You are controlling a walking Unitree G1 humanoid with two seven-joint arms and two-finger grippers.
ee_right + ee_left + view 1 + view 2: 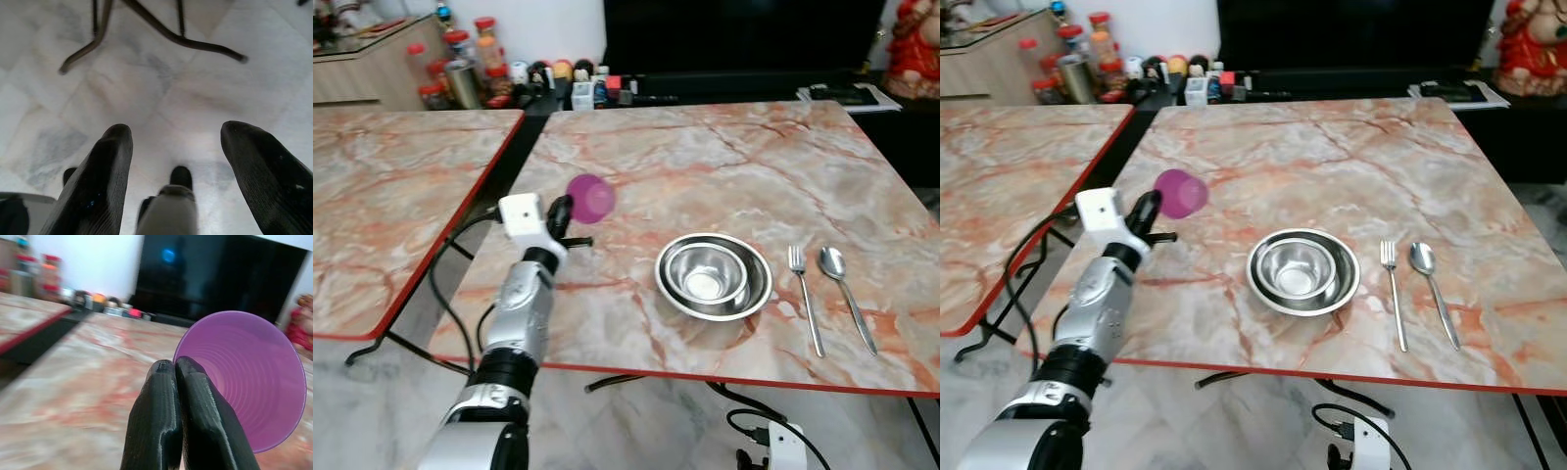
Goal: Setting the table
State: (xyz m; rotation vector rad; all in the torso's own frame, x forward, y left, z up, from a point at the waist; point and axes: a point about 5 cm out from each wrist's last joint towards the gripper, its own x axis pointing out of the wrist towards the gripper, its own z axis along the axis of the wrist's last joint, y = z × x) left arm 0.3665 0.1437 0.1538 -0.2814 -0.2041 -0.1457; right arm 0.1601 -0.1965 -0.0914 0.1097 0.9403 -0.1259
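My left gripper is raised over the left part of the marble table, shut on the rim of a purple plastic cup. The cup is tilted, held in the air above the tabletop; in the left wrist view the cup shows its open mouth beside the closed fingers. A steel bowl sits inside a steel plate near the front middle. A fork and a spoon lie to their right. My right gripper hangs open over the floor.
A second marble table stands to the left across a narrow gap. Jars and bottles crowd the back left, before a dark TV. Table legs cross the tiled floor below.
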